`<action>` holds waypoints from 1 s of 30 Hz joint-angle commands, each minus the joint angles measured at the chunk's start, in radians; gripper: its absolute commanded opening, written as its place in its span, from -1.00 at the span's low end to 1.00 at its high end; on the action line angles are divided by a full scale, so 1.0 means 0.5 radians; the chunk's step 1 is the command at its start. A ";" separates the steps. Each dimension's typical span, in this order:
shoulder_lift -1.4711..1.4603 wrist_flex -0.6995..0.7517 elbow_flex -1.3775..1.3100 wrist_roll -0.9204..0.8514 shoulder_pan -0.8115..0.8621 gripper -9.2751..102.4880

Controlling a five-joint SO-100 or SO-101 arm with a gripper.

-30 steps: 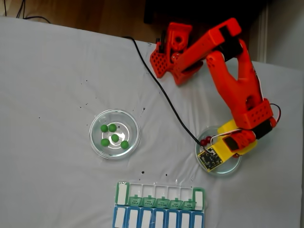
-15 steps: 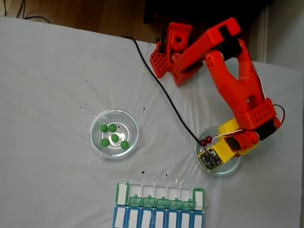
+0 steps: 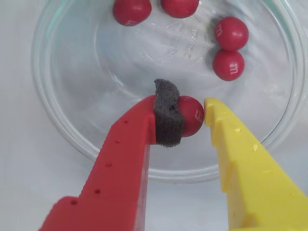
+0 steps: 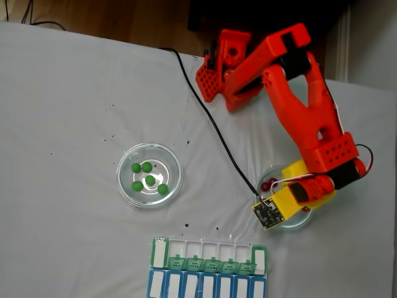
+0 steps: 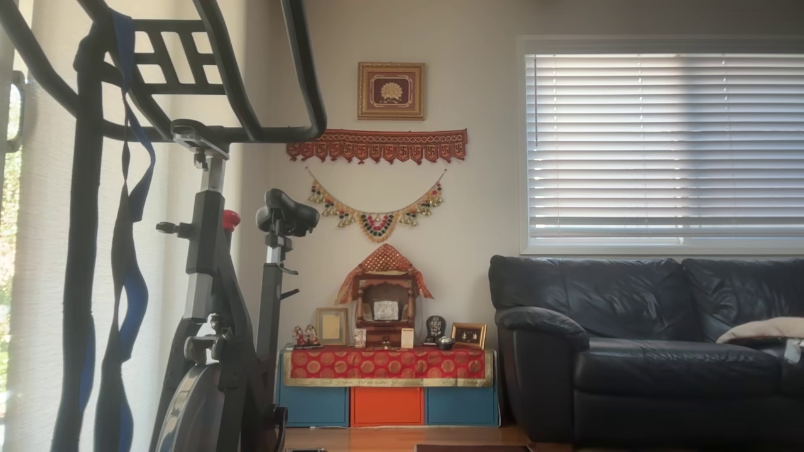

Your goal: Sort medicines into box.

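Wrist view: fingers (image 3: 192, 113) pinch one dark red medicine (image 3: 191, 115) inside glass dish (image 3: 57, 120).

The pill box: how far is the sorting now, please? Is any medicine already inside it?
No ball is visible in the pill box, so nothing looks done. In hand: the gripper is closed on one red ball inside the right glass dish, where four more red balls lie. Left: those, plus five green balls in the other dish.
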 commanded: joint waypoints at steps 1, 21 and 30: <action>0.061 0.000 -0.202 -0.046 0.031 -0.81; 0.120 0.267 -0.595 -0.126 0.319 -0.81; 0.071 0.249 -0.739 -0.144 0.509 -0.81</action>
